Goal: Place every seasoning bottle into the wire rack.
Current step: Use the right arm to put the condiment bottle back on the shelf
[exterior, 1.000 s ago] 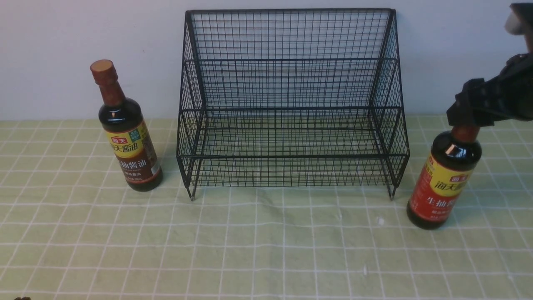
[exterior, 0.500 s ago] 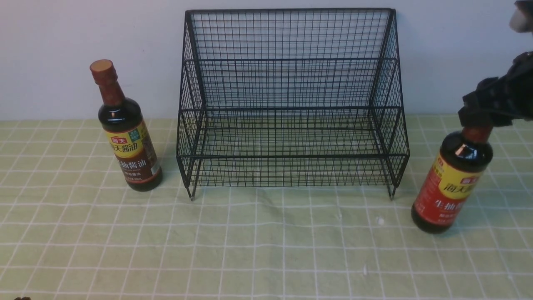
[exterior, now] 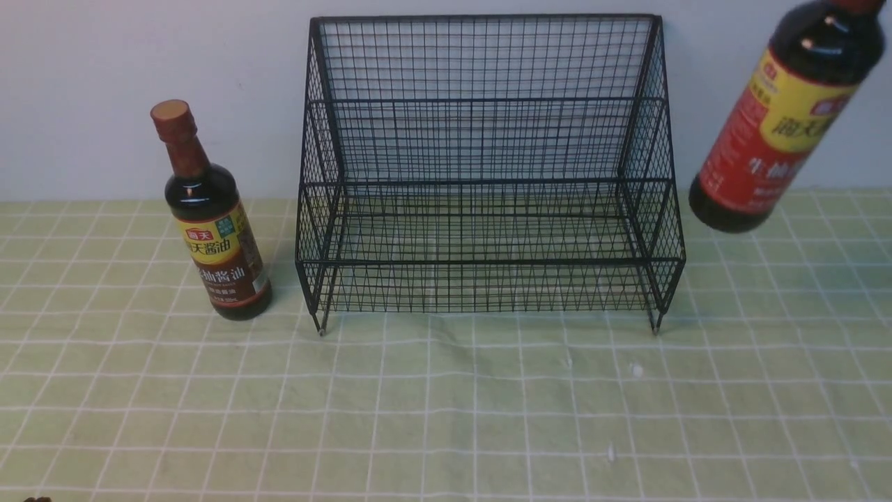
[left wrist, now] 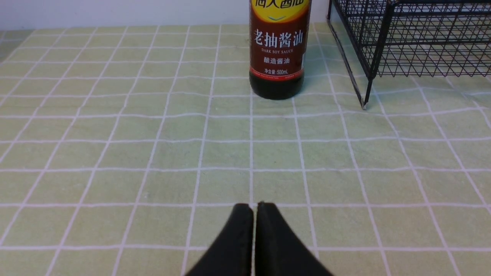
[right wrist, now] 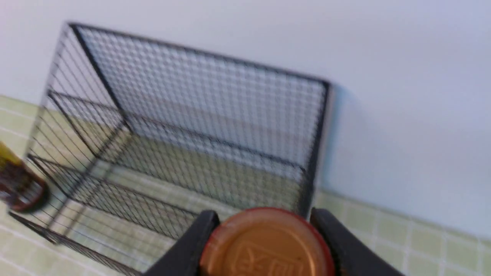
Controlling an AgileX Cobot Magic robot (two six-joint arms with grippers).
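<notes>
Front view: wire rack at 12 o'clock on the table, no bottle in it. Brown-label bottle upright on table at 10 o'clock, near rack. Red-label bottle up in the air at 2 o'clock, tilted, base beside rack's 3 o'clock side, cap out of frame.

Left wrist view: left gripper clenched, fingertips together, nothing held. Brown-label bottle and part of rack beyond it.

Right wrist view: right gripper grasping red-label bottle at the cap end, rack behind, blurry.
</notes>
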